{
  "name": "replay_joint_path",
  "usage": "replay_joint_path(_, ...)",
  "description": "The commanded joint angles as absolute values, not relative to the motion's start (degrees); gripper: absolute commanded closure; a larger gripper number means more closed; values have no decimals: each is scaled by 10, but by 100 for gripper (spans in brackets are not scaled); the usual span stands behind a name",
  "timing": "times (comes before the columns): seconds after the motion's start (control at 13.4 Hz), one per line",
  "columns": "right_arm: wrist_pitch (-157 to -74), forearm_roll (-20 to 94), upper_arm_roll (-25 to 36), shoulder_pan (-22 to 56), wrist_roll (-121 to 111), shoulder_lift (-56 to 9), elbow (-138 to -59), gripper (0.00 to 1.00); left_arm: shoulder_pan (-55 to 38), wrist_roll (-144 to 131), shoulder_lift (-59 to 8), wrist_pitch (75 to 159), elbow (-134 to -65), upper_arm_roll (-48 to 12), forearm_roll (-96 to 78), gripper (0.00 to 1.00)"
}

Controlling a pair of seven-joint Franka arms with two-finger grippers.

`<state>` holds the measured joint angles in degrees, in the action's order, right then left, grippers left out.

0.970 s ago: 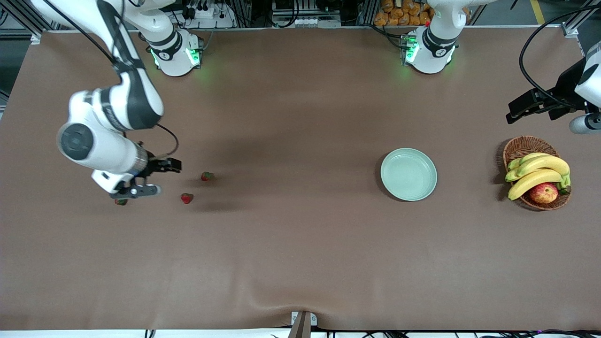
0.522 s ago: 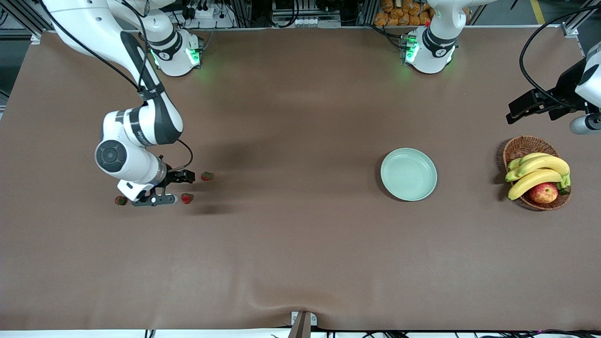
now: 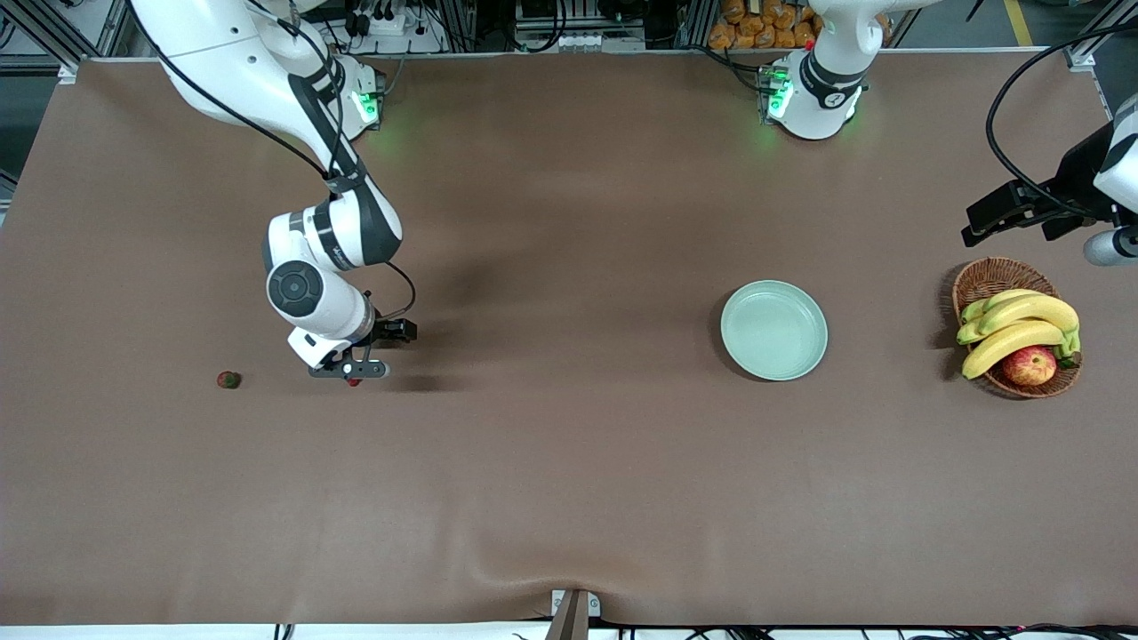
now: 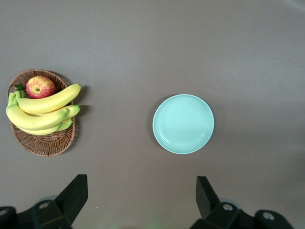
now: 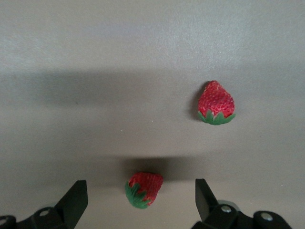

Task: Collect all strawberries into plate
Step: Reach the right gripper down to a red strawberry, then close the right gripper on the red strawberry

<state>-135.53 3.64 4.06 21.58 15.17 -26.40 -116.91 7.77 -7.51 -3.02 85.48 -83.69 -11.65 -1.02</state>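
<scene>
Looking first at the front view, we found the right gripper point(image 3: 360, 356) low over the surface point(image 3: 569, 498) toward the right arm's end, a sliver of red point(image 3: 355, 382) showing at its lower edge, and a lone strawberry point(image 3: 228, 380) lying apart, still closer to that end. The plate point(image 3: 773, 330) sat empty well away toward the left arm's end, near the wicker basket point(image 3: 987, 276) of fruit, with the left gripper point(image 3: 1009, 209) waiting in the air near the basket. In the right wrist view we saw what the front view hid: the jaws were spread wide and held nothing, the nearer strawberry point(image 5: 143, 189) lay between the finger lines, slightly toward one finger, cap tilted to that side, while the second strawberry point(image 5: 216, 103) lay ahead and off-centre. We judged the right arm clearly the nearer. The left wrist view showed its own jaws released, above plate point(image 4: 183, 123) and basket point(image 4: 43, 143).
</scene>
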Motion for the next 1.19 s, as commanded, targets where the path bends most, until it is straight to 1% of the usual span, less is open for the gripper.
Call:
replay_joint_path(0.0,-1368,46,44,218,158,-272,-1174,0,84,-34,-34,855,-825,-111,-13,0)
replay_joint_path(0.6,-1374,47,44,227,188,-279,-1188,0,83,-33,-35,857,-825,-112,-12,0)
replay_joint_path(0.75,-1373,47,44,235,193,-279,-1189,21,81,-33,-34,857,-826,-112,-13,0)
replay_joint_path(0.82,-1372,47,44,237,200,-279,-1189,28,81,-33,-35,857,-825,-112,-12,0)
replay_joint_path(0.9,-1372,47,44,240,203,-279,-1189,31,79,-33,-35,857,-825,-112,-11,0)
replay_joint_path(0.97,-1371,47,44,240,203,-279,-1189,32,79,-33,-35,857,-826,-112,-10,0)
replay_joint_path(1.04,-1370,47,44,240,203,-279,-1189,36,81,-34,-35,857,-826,-112,-9,0)
replay_joint_path(1.12,-1369,47,45,240,203,-278,-1189,48,82,-33,-35,857,-826,-112,-10,0)
